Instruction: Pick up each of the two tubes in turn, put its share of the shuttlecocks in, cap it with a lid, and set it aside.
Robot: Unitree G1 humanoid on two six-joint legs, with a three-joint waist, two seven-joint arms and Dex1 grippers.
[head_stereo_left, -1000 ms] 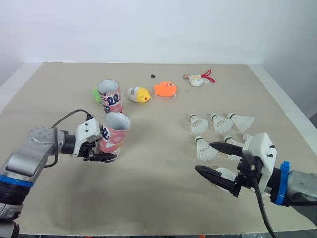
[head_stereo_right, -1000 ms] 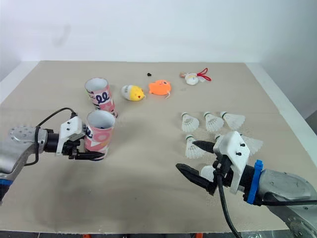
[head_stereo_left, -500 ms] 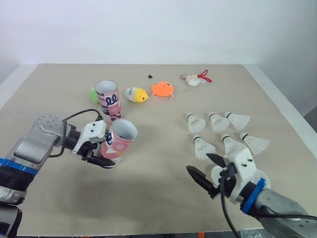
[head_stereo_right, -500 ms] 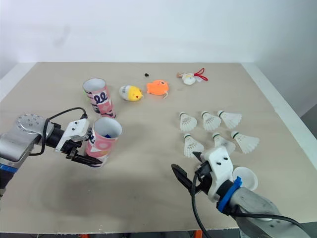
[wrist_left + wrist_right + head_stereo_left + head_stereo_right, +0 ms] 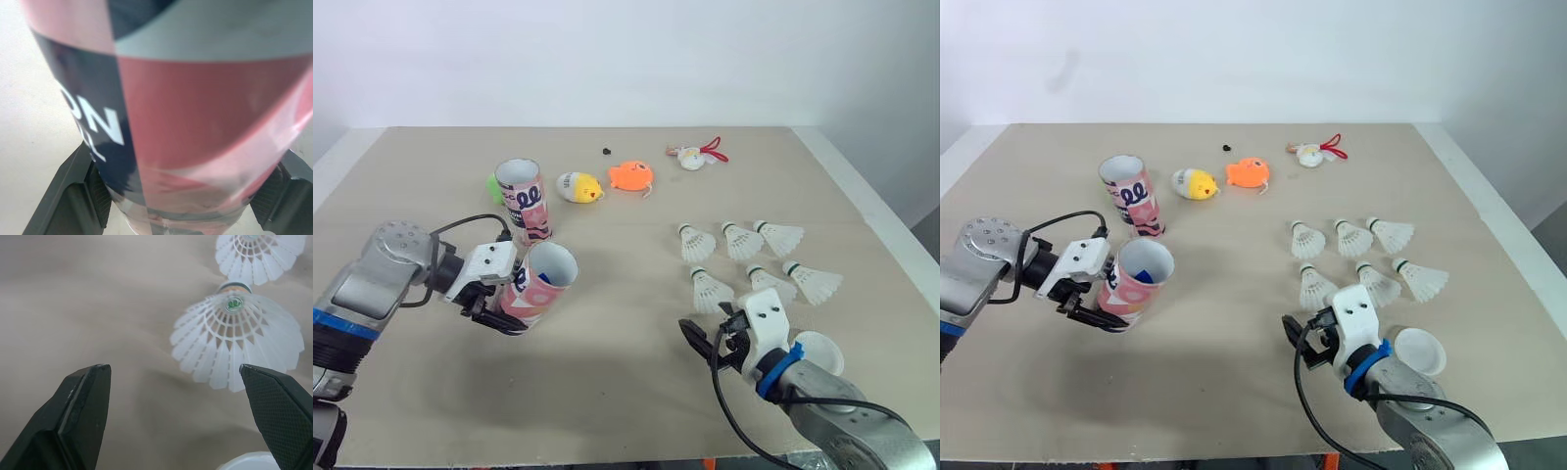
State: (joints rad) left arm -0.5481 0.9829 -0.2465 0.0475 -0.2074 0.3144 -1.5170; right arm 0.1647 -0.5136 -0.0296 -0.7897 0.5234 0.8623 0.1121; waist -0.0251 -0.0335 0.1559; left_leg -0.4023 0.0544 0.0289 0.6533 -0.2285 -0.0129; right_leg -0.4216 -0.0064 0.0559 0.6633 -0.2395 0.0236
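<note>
On pink tube (image 5: 195, 122), white letters "ON"

Bright, even, diffuse light falls from overhead on the beige table (image 5: 636, 245) and the white wall behind it. Shadows are soft and faint: a broad dim patch lies on the table beneath the tilted pink tube (image 5: 540, 284), and the nearest shuttlecock (image 5: 238, 340) throws a soft-edged shadow just beside itself. In the left wrist view, the tube's glossy wrap carries a pale sheen along one side
</note>
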